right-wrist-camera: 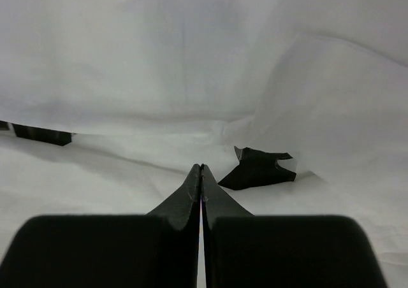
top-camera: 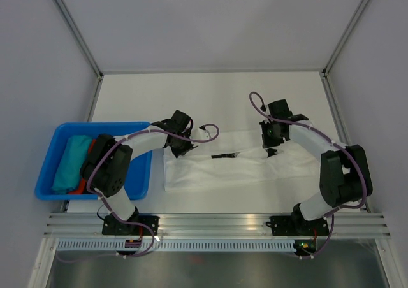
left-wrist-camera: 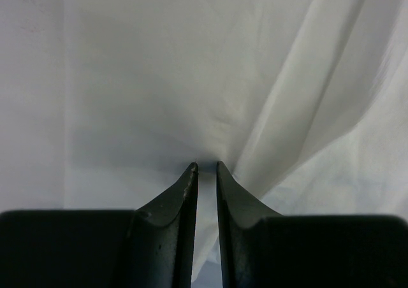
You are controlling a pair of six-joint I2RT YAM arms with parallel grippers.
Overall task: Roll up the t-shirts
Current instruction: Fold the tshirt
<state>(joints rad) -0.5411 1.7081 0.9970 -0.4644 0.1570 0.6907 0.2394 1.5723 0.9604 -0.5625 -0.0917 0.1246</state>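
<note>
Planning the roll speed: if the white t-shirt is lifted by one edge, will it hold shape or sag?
Probably floppy: the white t-shirt drapes in soft folds fanning from the left gripper. Likely light, since it looks thin. A push would probably bunch it, not slide it.

Lab test cell; bare white walls (top-camera: 210, 20), aluminium rails (top-camera: 217, 221)

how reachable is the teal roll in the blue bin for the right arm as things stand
Probably not reachable. The teal roll lies in the blue bin at the far left, while the right claw sits at the right end of the white t-shirt, with the left arm stretched across between them.
</note>
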